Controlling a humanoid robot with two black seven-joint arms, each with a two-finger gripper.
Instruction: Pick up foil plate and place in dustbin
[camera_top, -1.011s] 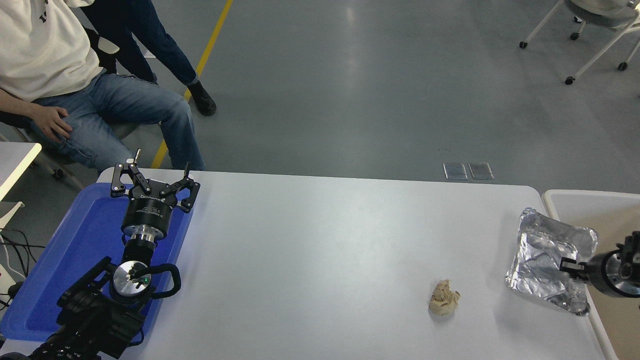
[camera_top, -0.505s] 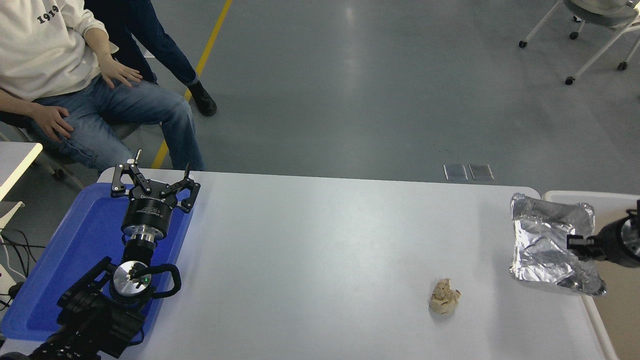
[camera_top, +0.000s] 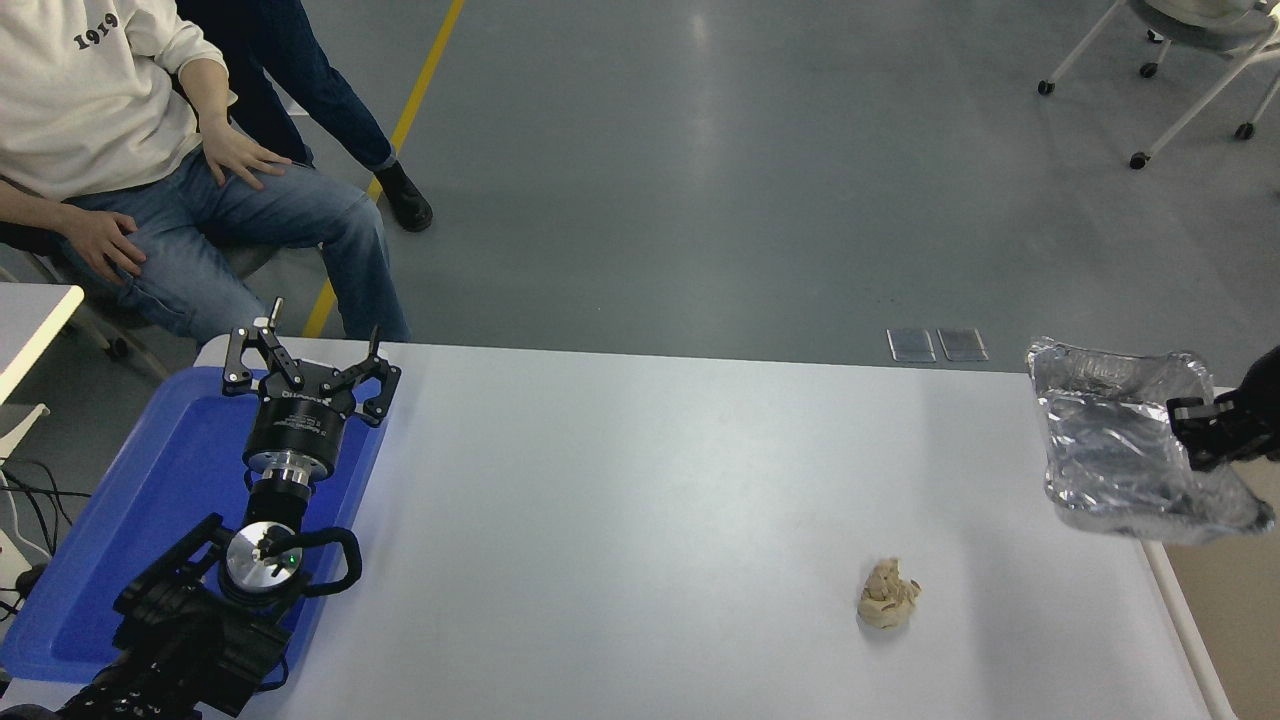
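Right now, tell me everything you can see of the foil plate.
The foil plate is a shiny silver aluminium tray, rectangular with rounded corners and crumpled, wrinkled walls. It looks empty and somewhat dented. It is held in the air at the table's far right corner, its open side facing up and toward the camera, above the table edge and the dustbin rim. The right gripper is clamped on its right wall; nothing else touches it.
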